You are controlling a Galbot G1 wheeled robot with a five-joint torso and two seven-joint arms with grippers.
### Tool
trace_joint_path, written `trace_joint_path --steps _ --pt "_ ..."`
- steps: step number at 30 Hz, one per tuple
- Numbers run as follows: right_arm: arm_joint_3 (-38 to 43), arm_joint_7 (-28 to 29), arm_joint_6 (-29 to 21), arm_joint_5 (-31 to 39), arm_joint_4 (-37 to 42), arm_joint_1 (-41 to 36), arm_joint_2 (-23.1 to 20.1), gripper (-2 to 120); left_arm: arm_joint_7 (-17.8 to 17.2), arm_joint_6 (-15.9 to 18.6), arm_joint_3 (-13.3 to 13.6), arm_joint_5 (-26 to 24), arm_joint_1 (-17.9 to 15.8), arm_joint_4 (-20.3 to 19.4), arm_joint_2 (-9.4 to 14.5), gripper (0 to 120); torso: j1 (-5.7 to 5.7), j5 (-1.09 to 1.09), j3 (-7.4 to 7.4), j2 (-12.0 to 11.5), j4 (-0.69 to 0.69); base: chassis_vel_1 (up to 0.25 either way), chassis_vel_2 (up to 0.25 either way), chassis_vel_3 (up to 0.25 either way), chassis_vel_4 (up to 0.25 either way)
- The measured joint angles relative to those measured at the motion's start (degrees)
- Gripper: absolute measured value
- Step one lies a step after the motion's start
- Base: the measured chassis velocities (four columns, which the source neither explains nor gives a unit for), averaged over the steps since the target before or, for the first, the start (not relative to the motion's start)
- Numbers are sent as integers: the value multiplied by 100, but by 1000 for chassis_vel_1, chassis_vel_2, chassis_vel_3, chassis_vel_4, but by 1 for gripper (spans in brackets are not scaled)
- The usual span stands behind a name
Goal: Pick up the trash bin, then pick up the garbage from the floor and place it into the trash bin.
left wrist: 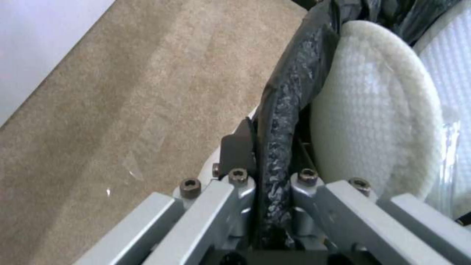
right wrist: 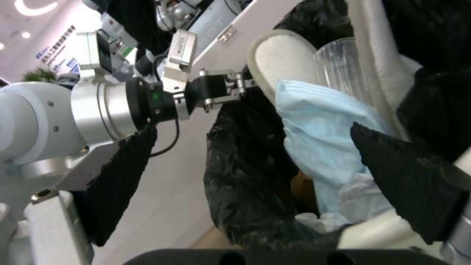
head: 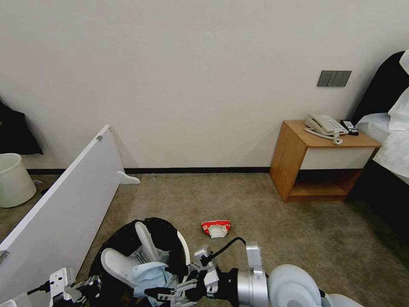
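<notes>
Left claw [left wrist: 272, 184] is clamping tight on the black-bagged rim of the round white plastic trash bin [head: 184, 247]. Right claw [right wrist: 275, 154] is hanging spread wide, black fingers [right wrist: 407, 176] over the bin mouth.

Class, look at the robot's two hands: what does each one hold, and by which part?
The left hand clamps the bag-covered rim of the round white bin lined with black plastic. The right hand is open above it, holding nothing.
</notes>
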Motion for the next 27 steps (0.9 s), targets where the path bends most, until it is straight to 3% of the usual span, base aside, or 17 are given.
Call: trace_joint_path --steps 17,21,27 --pt "460 -160 74 -23 228 -259 -441 100 1 0 -80 -55 -19 0 30 2 0 0 0 0 0 0 0 0 0" --pt "809 -215 192 -104 234 -309 -333 100 2 0 -116 -63 -11 0 19 2 0 0 0 0 1 0 0 0 0" --pt "1768 23 725 -1020 58 -599 193 100 14 -2 -125 -30 -26 0 -35 2 0 -1 0 0 1 0 0 0 0"
